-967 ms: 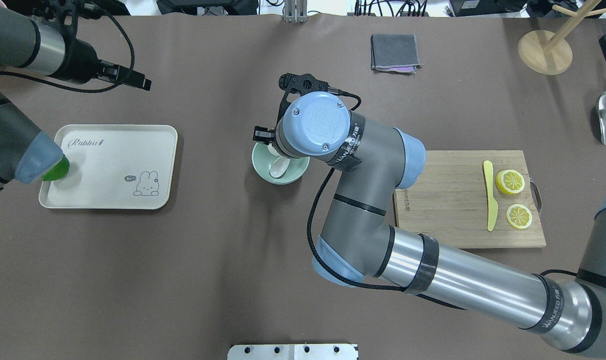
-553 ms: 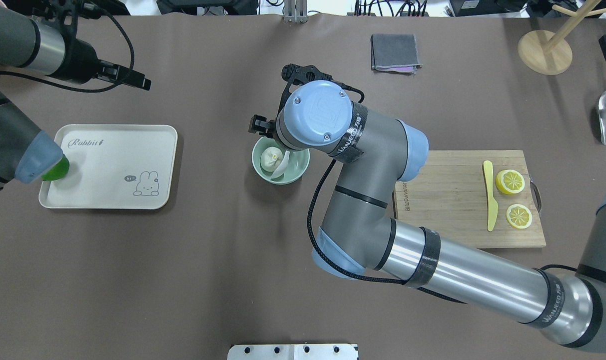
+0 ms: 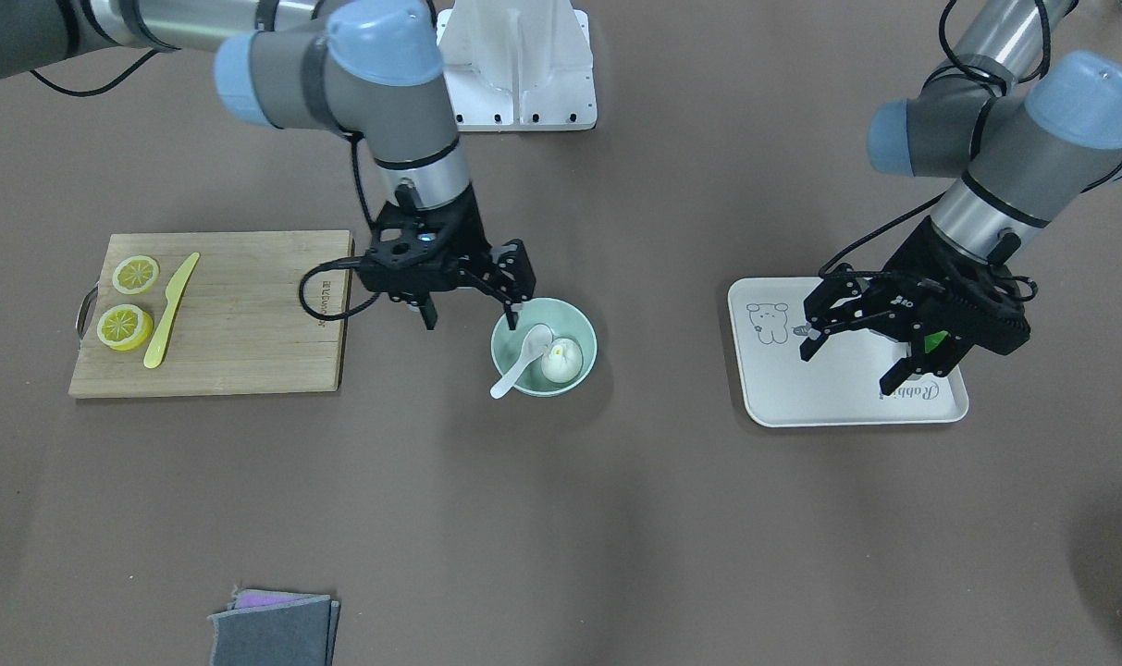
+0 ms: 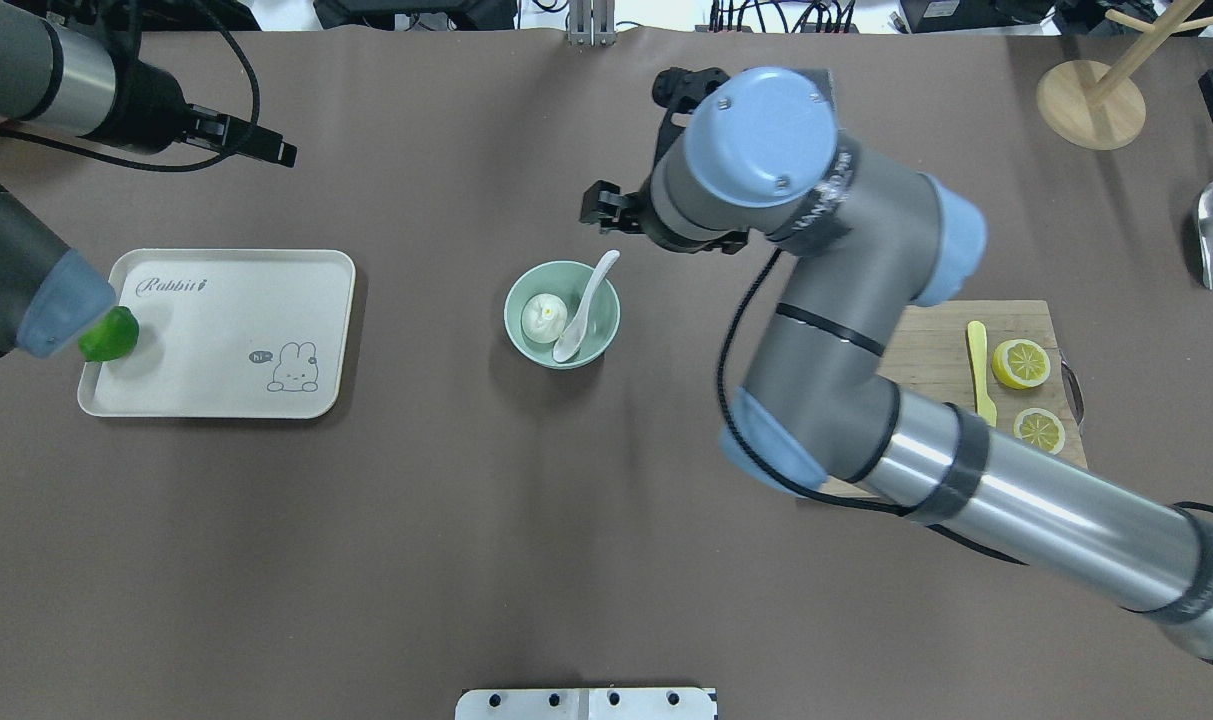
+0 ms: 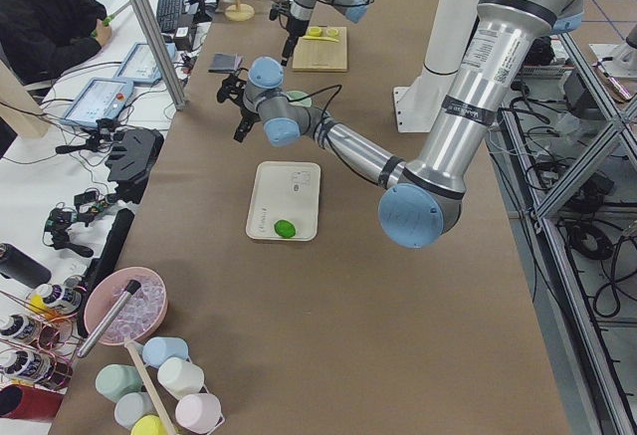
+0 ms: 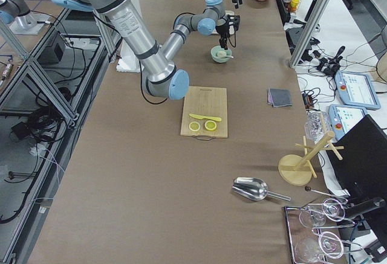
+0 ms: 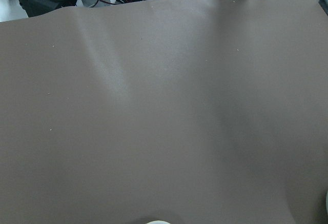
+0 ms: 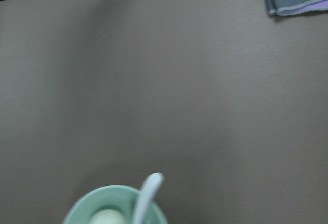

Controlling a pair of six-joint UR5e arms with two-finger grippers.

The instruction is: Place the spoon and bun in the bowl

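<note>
Nearest the operators' side lay a folded grey cloth (image 3: 274,629), well apart from everything else. Farther in stood the round, pale mint-green bowl (image 3: 572,321), and both task items were inside it. The small glossy white soup spoon (image 3: 522,363) leaned with its scoop down in the bowl and its short handle jutting over the near rim. The round white pleated steamed bun (image 3: 561,361) sat just beside the scoop; I could not tell whether they touched. The right gripper (image 3: 470,322) hung raised clear of the bowl, toward the robot's right, its fingers spread and empty. Well apart on the robot's left, the left gripper (image 3: 847,370) hovered over a cream rectangular tray (image 3: 764,388), fingers also spread, holding nothing.

I judged the placing done. If either item needed moving, I reckoned the bun would be light and soft, easily dented, and best taken gently across its sides. The spoon looked hard, slick and chippable; I would have pinched the jutting handle, where fingers clear the bowl.

Only the front-facing view showed both grippers' fingers plainly; overhead, the right wrist hid most of its gripper. The overhead view, though, showed a small green object (image 4: 106,335) on the tray's edge, barely glimpsed from the front. The right wrist camera caught the blurred bowl, bun and spoon, and the folded cloth; the left saw mostly brown table (image 7: 164,106), with black equipment beyond its edge.
</note>
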